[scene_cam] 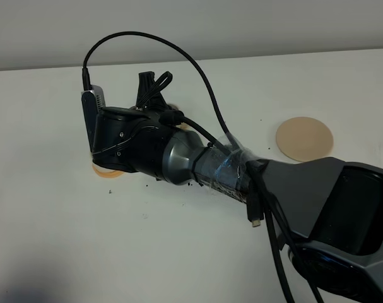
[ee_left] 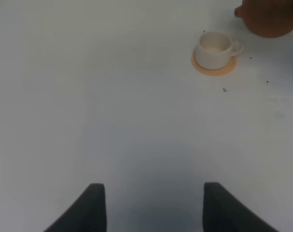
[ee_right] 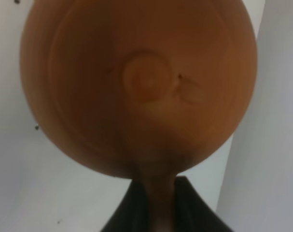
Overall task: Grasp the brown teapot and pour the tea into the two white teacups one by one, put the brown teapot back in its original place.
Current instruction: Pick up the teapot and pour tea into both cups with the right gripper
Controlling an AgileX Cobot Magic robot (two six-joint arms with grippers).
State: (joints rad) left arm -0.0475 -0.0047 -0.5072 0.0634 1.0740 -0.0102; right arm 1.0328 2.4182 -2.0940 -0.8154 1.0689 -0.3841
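Note:
The brown teapot (ee_right: 141, 87) fills the right wright view, lid knob facing the camera. My right gripper (ee_right: 156, 195) is shut on its loop handle. In the exterior high view my right arm (scene_cam: 147, 148) reaches across to the left and hides the teapot. In the left wrist view the teapot (ee_left: 272, 17) shows at the edge, spout toward one white teacup (ee_left: 215, 47). I cannot tell if it is tilted. The other teacup is hidden. The beige disc (scene_cam: 304, 139) lies bare at the right. My left gripper (ee_left: 153, 210) is open and empty over bare table.
The visible cup stands on an orange coaster (ee_left: 214, 66). An orange coaster's edge (scene_cam: 106, 172) peeks from under my right arm. Small dark specks (ee_left: 224, 89) lie on the white table. The table's far edge meets a grey wall (scene_cam: 241, 25).

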